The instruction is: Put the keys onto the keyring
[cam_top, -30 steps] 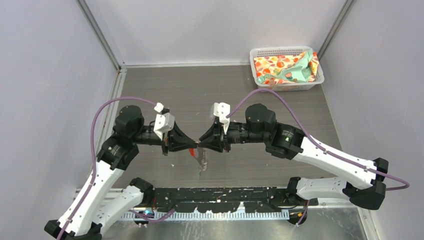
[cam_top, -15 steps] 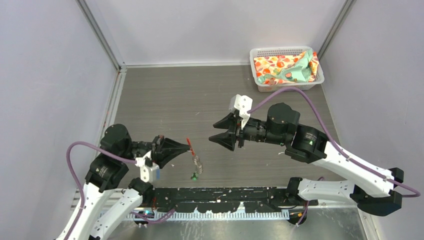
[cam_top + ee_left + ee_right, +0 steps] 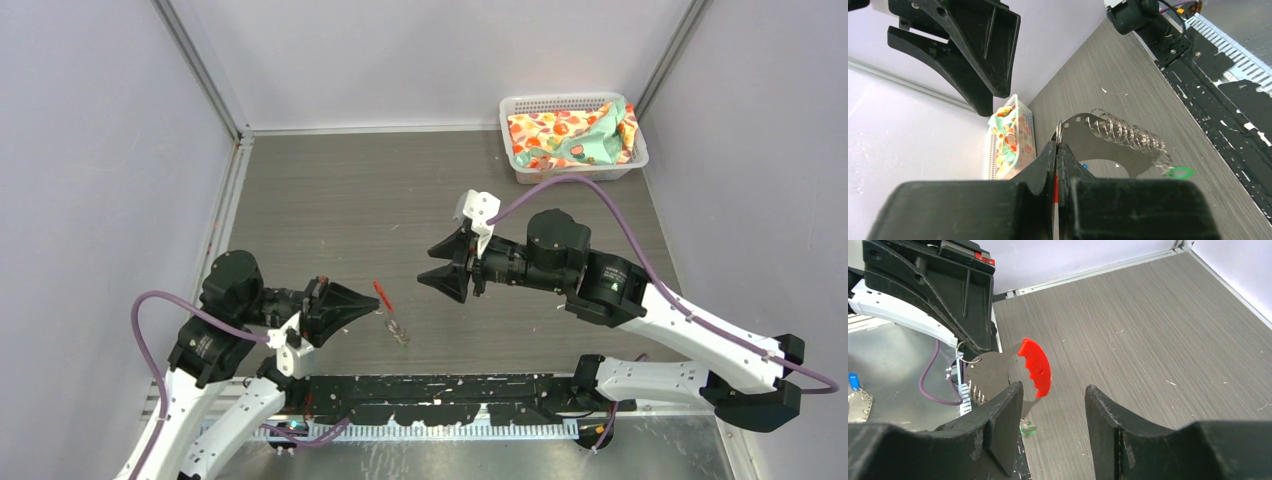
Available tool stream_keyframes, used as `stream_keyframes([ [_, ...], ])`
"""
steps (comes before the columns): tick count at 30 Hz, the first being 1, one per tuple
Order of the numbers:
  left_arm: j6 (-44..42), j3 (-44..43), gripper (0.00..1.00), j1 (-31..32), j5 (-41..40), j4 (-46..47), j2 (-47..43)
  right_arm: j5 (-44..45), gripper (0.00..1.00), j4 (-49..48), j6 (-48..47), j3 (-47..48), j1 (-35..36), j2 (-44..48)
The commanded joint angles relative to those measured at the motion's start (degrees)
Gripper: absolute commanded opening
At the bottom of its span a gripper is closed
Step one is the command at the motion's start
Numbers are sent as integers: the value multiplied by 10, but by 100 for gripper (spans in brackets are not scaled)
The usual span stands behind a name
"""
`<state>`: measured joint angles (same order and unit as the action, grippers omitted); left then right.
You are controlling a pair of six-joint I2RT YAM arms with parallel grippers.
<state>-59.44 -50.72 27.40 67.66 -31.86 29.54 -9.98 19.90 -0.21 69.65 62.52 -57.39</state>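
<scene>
The keyring (image 3: 388, 310) is dangling from the tips of my left fingers (image 3: 368, 300) in the overhead view. Its red tag (image 3: 380, 292) is sitting just beyond those tips, and its wire loops (image 3: 398, 330) are trailing away over the worktop (image 3: 330, 200). Those fingers are pressing fully together on it. My right fingers (image 3: 436, 264) are standing roughly half apart, holding nothing, and pointing at the ring from well beyond it.

From my left wrist, I am pinching the ring's thin silvery edge right at my fingertips. The loops are fanning out past them, with a green key (image 3: 1179, 172) at their far end. I cannot tell whether it is threaded on. A blue speck close to my fingertips is too small to name.

From my right wrist, the red tag is showing ahead, in line with the gap between my parted fingers. The green key is showing lower, close to one of them.

I am judging the ring to be very light, with a stiff tag and loose loops that swing easily. Its smooth metal is likely slippery. The flat faces of the tag look like the surest hold. The tiny keys look best taken by their plastic heads.
</scene>
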Motion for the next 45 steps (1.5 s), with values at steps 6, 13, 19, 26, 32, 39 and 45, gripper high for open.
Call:
stream_keyframes([
  [6, 184, -24, 0, 2, 8, 86, 12, -1, 55, -47, 6, -36, -1, 18],
  [13, 185, -10, 0, 2, 43, 95, 19, -11, 56, -101, 16, -78, -1, 31],
  [19, 102, -18, 0, 2, 69, 57, 31, -5, 58, -108, 11, -80, -1, 31],
  [26, 73, -15, 0, 2, 75, 57, 41, 14, 62, -110, 9, -80, -1, 24],
  [32, 46, -14, 0, 2, 72, 45, 41, 55, 100, -102, 22, -79, -6, 8],
  [39, -1, -49, 0, 2, 2, -71, 66, 264, 100, -116, 138, -119, -50, 2],
  [45, -3, -28, 0, 2, -74, -141, 71, 364, 100, -23, 244, -125, -185, -62],
])
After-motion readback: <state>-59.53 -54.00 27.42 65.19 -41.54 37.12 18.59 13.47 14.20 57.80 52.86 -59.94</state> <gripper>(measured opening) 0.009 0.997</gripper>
